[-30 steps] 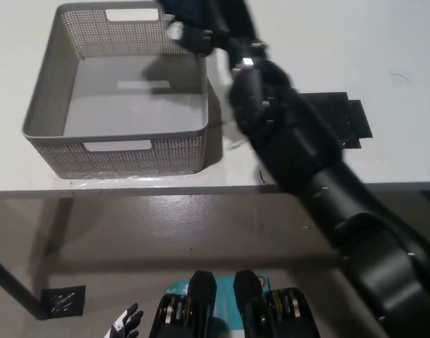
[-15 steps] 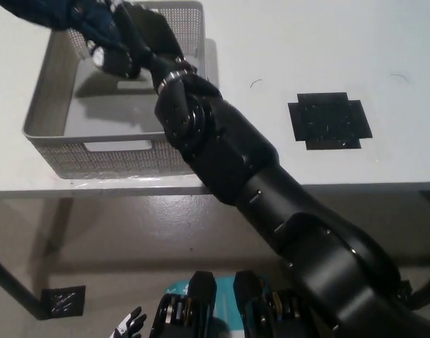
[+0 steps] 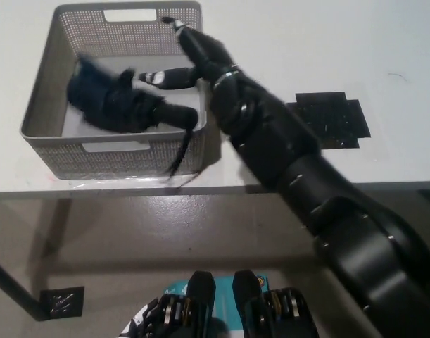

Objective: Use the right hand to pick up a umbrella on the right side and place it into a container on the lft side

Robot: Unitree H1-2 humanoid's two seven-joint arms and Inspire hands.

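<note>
The grey basket [image 3: 42, 91] sits on the white bench [image 3: 383, 42], and the dark folded umbrella [image 3: 119, 105] lies inside it — long axis running left to right, strap trailing over the front wall. Just right of it, the right robot hand [image 3: 190, 60] hovers with fingers spread, holding nothing — the umbrella looks released.

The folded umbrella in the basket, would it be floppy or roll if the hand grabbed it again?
The umbrella looks soft: its dark fabric bunches loosely, so it would probably squash. Its strap dangles over the basket wall and might snag. The right hand is open above.
</note>
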